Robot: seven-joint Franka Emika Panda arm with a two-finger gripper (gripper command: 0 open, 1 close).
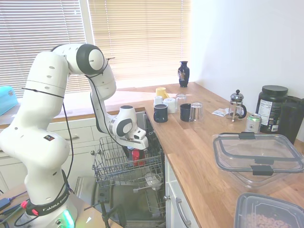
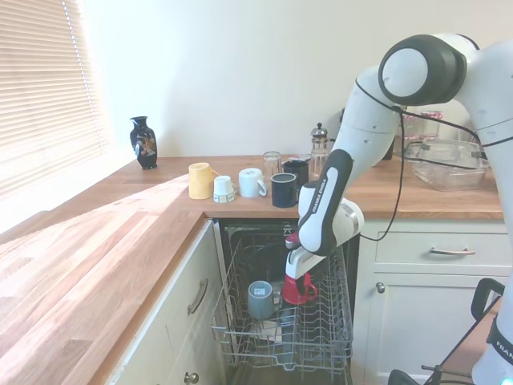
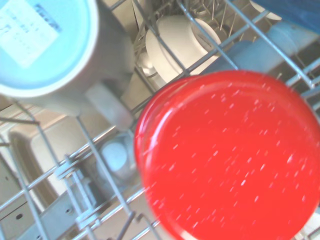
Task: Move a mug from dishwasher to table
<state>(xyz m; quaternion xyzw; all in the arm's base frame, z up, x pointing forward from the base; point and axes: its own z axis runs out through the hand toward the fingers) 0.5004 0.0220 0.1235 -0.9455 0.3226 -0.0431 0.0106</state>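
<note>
Now my end effector [image 2: 294, 281] sits right on the mug [image 2: 300, 290] in the rack [image 2: 321, 333]; grip unclear. Lifting it to the desk [image 2: 112, 241] remains.

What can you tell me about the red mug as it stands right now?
The red mug is small and glossy, apparently glazed ceramic, and sits in the dishwasher's grey wire rack, beside a blue-grey cup. The wrist view shows its flat round base facing the camera, flecked with pale specks, so it appears to be upside down. A handle sticks out on one side in the second exterior view. The gripper is right down at the mug; whether the fingers touch it cannot be seen.
</note>
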